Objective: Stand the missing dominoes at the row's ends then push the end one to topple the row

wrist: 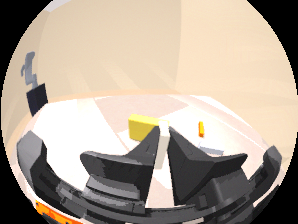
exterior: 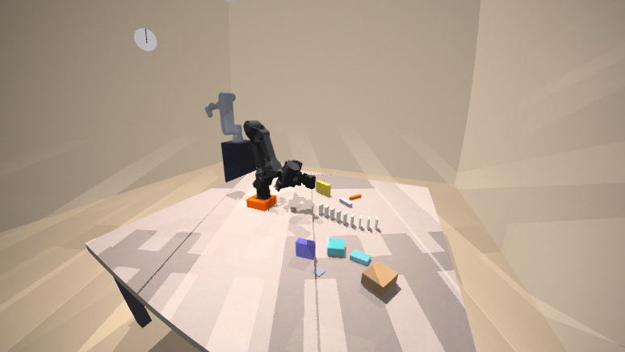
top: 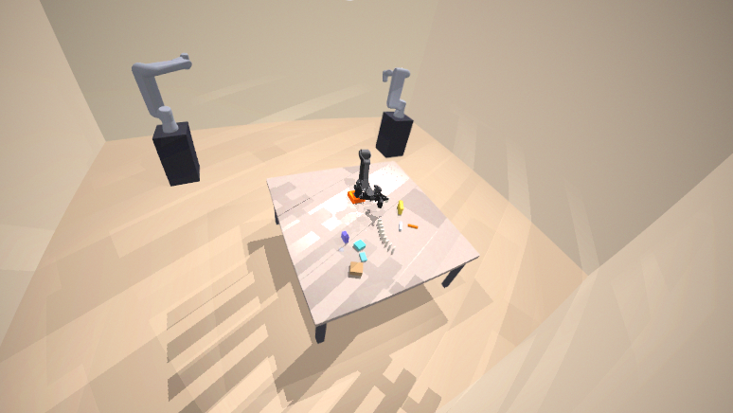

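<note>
White domino's clamped in the gripper, toward the tabletop's back edge; probably light, stiff, kinda slippery, best gripped mid-height.

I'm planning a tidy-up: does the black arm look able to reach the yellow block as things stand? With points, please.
Probably yes: nothing visible stands between gripper (top: 384,202) (exterior: 312,182) (wrist: 164,131) and yellow block (top: 401,207) (exterior: 323,187) (wrist: 140,128), but its fingers already grip a white domino (wrist: 162,150).
</note>
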Controlling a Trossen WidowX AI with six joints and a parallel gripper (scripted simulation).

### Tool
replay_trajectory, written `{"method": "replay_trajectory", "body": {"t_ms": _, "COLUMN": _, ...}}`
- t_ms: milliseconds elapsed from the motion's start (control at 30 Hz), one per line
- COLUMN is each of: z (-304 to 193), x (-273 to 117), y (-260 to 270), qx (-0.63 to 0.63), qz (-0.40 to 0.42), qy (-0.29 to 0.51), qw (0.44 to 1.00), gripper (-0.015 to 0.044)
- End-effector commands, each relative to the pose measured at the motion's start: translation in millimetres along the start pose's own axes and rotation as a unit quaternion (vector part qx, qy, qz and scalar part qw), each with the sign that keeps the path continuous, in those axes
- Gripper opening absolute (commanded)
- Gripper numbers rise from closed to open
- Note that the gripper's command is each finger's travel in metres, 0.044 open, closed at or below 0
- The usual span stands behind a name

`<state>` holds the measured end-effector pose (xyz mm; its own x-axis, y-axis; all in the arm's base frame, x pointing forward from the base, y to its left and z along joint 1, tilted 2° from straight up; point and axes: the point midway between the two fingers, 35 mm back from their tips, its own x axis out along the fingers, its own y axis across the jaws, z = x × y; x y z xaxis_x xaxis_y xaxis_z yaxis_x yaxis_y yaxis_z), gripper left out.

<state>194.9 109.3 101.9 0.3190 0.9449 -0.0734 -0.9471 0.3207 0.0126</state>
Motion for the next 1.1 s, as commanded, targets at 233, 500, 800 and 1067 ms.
{"method": "replay_trajectory", "body": {"t_ms": 233, "z": -15, "x": 3, "y": -4, "qx": -0.003, "qz": 0.002, "qy": 0.004, "qw": 1.000, "gripper": 0.0022}}
{"method": "replay_trajectory", "body": {"t_ms": 500, "z": -26, "x": 6, "y": -5, "qx": -0.005, "qz": 0.005, "qy": 0.006, "qw": 1.000, "gripper": 0.0022}}
{"method": "replay_trajectory", "body": {"t_ms": 800, "z": -39, "x": 8, "y": -5, "qx": -0.007, "qz": 0.007, "qy": 0.008, "qw": 1.000, "gripper": 0.0022}}
{"method": "replay_trajectory", "body": {"t_ms": 1067, "z": -50, "x": 10, "y": -3, "qx": -0.008, "qz": 0.010, "qy": 0.010, "qw": 1.000, "gripper": 0.0022}}
